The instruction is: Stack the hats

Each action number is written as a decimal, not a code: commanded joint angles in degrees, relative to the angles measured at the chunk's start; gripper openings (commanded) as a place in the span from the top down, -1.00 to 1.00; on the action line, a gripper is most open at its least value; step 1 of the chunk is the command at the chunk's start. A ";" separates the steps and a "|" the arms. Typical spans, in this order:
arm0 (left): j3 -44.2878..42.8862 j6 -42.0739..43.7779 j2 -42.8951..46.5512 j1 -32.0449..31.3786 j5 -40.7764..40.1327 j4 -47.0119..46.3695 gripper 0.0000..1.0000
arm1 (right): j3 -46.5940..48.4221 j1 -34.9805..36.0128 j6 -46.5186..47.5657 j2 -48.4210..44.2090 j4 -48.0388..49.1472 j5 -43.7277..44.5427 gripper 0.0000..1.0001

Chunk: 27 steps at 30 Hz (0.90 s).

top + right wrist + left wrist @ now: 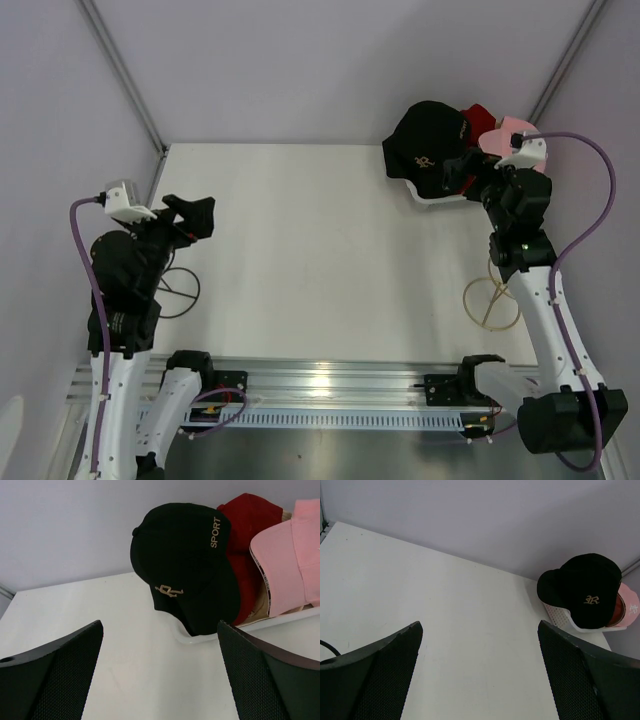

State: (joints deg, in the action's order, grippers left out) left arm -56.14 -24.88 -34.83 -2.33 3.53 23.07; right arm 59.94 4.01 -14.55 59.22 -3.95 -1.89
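The black hat (185,565) carries a pale gold embroidered logo and the word SPORT in the same gold. To its right, the red hat (247,525) is plain deep red. The pink hat (295,565) is soft pink with a white inner band bearing dark lettering. Tan fabric (256,611) shows beneath them. The basket (200,641) is white and the table (300,250) off-white. The left pincer (479,630) and right pincer (159,627) are black with a fine mesh texture. The cables (610,185) are purple.

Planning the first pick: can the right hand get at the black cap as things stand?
Probably yes. The right hand is open and faces the black cap, which lies over the basket's front rim; nothing stands between them.
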 commanded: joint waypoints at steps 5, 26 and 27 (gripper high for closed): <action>0.06 3.70 1.52 0.22 0.77 -0.39 -0.99 | 12.20 -0.14 1.28 11.32 -3.69 12.59 -0.99; 0.50 9.33 -3.14 -2.24 0.16 1.19 -0.99 | 68.20 3.90 14.28 59.86 -23.74 18.06 -0.96; 0.50 9.33 -3.14 -2.24 0.16 1.10 -0.99 | 68.29 4.07 15.94 60.57 -23.74 17.98 -0.96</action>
State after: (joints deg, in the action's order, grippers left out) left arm -55.86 -17.23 -37.91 -4.29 4.21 24.64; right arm 125.19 7.31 -2.35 118.15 -25.91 16.03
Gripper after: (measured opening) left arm 0.994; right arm 0.979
